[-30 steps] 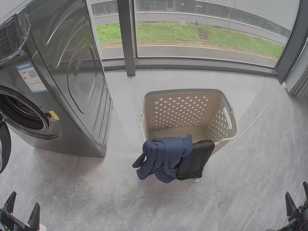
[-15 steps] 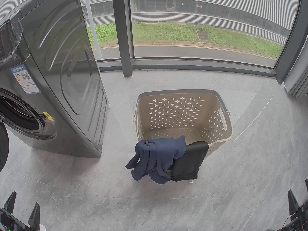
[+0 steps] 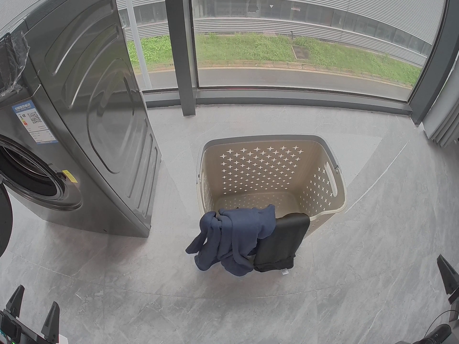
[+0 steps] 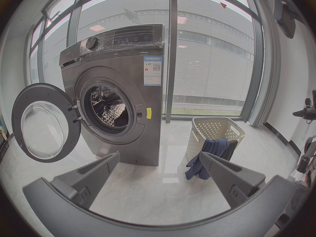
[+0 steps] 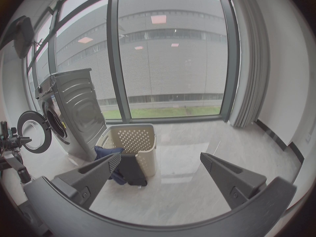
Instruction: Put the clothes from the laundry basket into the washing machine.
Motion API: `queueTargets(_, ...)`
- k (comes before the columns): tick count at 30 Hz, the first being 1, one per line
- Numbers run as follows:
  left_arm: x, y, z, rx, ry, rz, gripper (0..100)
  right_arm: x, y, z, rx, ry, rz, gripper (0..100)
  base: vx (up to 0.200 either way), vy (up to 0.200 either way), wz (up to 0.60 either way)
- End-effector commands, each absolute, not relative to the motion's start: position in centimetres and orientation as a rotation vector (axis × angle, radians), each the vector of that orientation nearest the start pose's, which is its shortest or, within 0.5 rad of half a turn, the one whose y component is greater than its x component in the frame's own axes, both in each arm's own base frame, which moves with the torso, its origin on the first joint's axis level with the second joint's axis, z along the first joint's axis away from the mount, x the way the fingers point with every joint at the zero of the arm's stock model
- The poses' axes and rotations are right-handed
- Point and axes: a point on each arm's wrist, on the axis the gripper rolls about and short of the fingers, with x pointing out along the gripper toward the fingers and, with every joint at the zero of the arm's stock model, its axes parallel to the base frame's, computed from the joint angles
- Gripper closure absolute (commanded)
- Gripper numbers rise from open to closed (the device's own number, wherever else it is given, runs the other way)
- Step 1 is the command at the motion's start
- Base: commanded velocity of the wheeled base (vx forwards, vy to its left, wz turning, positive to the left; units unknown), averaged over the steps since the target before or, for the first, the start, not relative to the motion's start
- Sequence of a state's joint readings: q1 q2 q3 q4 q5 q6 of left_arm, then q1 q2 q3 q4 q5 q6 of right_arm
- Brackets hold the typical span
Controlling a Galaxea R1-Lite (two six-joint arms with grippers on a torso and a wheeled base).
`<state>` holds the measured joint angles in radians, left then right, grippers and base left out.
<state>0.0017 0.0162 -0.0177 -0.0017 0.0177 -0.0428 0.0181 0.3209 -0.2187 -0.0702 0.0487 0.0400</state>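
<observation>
— What has changed just now?

— Mostly the head camera. The whole scene has slid a little sideways, so the robot has turned; the laundry has not moved. The left gripper sits low as before, fingers spread and empty. The right gripper, likewise spread and empty, has lifted slightly.

— And the clothes?

— Ahead of both grippers and well apart from them. A navy blue cloth garment and a black cloth garment hang over the near rim of the beige star-perforated plastic laundry basket. Nothing is picked up yet (I'd judge this the approach).

— The machine?

— The grey metal front-loading washing machine stands beyond the left gripper, on its outer side, with its round glass-paned door swung open.

— Any writing?

— A blue-and-white paper sticker and a small yellow sticker on the machine's front, and a white tag on the black garment. The print is too small to read.
</observation>
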Motion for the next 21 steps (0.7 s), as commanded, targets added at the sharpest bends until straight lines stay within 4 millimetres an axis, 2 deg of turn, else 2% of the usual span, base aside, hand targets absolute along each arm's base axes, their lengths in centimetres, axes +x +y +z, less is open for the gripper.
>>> queueTargets(1, -2.3, 0.0, 7.6, -0.046, 0.0, 0.02, 0, 9.7, 2.0, 13.5, 0.09, 0.414, 0.246, 0, 0.0, 0.0, 0.0)
queueTargets(7, -2.3, 0.0, 7.6, -0.048, 0.0, 0.02, 0, 11.9, 3.8, 12.4, 0.087, 0.455, 0.307, 0, 0.0, 0.0, 0.0)
queueTargets(13, -2.3, 0.0, 7.6, -0.048, 0.0, 0.02, 0, 14.3, 4.7, 12.8, 0.124, 0.448, 0.312, 0, 0.0, 0.0, 0.0)
queueTargets(16, -2.3, 0.0, 7.6, -0.048, 0.0, 0.02, 0, 16.5, 5.8, 12.6, 0.174, 0.465, 0.315, 0, 0.0, 0.0, 0.0)
queueTargets(17, -2.3, 0.0, 7.6, -0.048, 0.0, 0.02, 0, 16.5, 5.8, 12.6, 0.174, 0.465, 0.315, 0, 0.0, 0.0, 0.0)
queueTargets(18, -2.3, 0.0, 7.6, -0.049, 0.0, 0.02, 0, 17.4, 6.4, 12.1, 0.185, 0.481, 0.323, 0, 0.0, 0.0, 0.0)
queueTargets(21, -2.3, 0.0, 7.6, -0.049, 0.0, 0.02, 0, 18.6, 7.2, 10.9, 0.179, 0.514, 0.329, 0, 0.0, 0.0, 0.0)
